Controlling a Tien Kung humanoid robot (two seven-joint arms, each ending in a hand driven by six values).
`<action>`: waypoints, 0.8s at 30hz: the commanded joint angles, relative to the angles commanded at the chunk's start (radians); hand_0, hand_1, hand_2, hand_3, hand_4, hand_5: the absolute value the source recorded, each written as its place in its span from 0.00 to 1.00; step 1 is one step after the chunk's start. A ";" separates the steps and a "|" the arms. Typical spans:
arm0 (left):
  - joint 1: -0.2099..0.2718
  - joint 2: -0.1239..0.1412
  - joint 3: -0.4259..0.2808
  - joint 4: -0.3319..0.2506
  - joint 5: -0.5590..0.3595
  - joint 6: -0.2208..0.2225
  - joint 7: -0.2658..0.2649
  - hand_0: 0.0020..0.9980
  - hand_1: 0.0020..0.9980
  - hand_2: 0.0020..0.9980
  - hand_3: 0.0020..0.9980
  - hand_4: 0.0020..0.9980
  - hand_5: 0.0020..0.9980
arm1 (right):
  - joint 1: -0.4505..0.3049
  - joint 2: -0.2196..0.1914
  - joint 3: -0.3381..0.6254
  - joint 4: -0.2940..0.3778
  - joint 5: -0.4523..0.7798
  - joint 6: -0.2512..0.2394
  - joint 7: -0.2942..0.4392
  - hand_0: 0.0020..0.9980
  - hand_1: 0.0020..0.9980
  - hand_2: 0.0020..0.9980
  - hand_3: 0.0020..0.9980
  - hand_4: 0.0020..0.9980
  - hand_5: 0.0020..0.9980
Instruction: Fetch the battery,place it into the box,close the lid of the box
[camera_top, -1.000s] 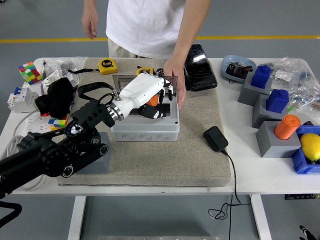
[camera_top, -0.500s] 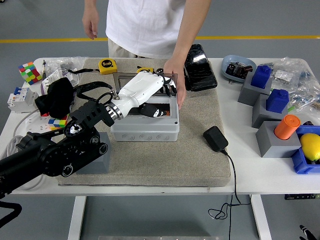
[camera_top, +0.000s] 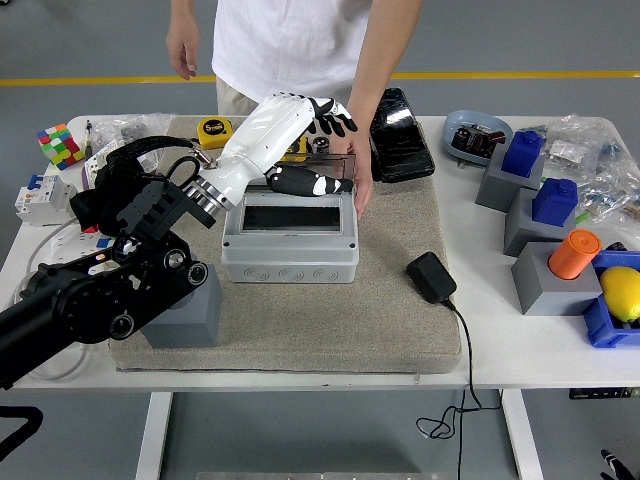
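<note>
Change: the left hand (camera_top: 300, 125) has come up out of the box (camera_top: 290, 240) since the earlier frames, and the orange thing it held low inside no longer shows!
Left hand: lifted over the box's far edge, palm down, fingers (camera_top: 335, 116) loosely spread, thumb lying along the far rim; it holds nothing I can see.
Battery: hidden. The box's opening reads dark, so my guess is it lies inside, but I cannot confirm that.
Box: grey, on the tan mat (camera_top: 390, 320), its long axis running left to right across the table.
Lid: the tinted lid (camera_top: 290, 160) stands raised along the far side, tucked just behind and under the robot's palm.
Key relation: the lid sits directly beneath and slightly beyond the left hand, hinged on the far edge, so closing means sweeping it toward the near edge.
Person: a hand (camera_top: 355, 160) rests at the box's far right corner, touching lid or wall there, seemingly steadying it.
Right arm: only fingertips in view, at the bottom right corner, so the left one is the only candidate.
Risk: as I judge it, the person's hand could be caught as the lid drops.
</note>
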 joint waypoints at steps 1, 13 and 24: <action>0.001 0.001 -0.005 0.006 -0.004 -0.012 0.012 0.60 0.70 0.66 0.72 1.00 0.81 | 0.000 0.000 0.000 0.000 0.000 0.000 0.000 0.62 0.64 0.64 0.55 0.92 0.47; 0.037 0.026 -0.003 0.029 -0.062 -0.185 0.199 0.69 0.75 0.73 0.75 1.00 1.00 | 0.002 -0.005 0.003 0.000 0.004 0.003 0.003 0.62 0.64 0.64 0.55 0.92 0.48; 0.120 0.101 -0.009 -0.137 -0.055 -0.200 0.243 0.65 0.73 0.71 0.74 1.00 1.00 | 0.005 -0.013 0.012 0.000 0.000 0.008 0.005 0.62 0.64 0.64 0.55 0.92 0.48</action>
